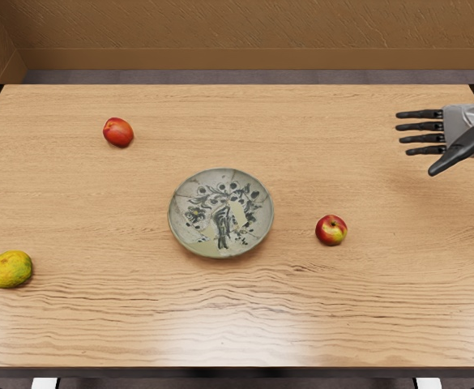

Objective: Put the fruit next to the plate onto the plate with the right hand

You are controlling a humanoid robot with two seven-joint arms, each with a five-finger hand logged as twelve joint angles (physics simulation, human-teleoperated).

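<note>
Nothing's really happened yet as far as I can tell. Starting at the near edge of the table (366,324): there's a yellow fruit (10,269) sitting way off at the near left, well apart from everything, so that's not our target. Mid-table you've got the plate (186,191), painted pattern, nothing on it. The apple (330,229) is near the plate on its right side, not touching the rim, resting on bare wood. That's the one to move, I'd say, since it's the closest fruit to the plate. It's pretty much round, so no real long axis to line up with. The stem end might be facing up, but it's too small to be sure. Farther back, a red fruit (117,131) sits at the far left, well away from the plate. The right hand (447,131) is at the far right edge, fingers stretched out flat and pointing left, thumb angled down, holding nothing, well apart from the apple. So the whole job's still ahead: reach, grab, lift, set down.
</note>
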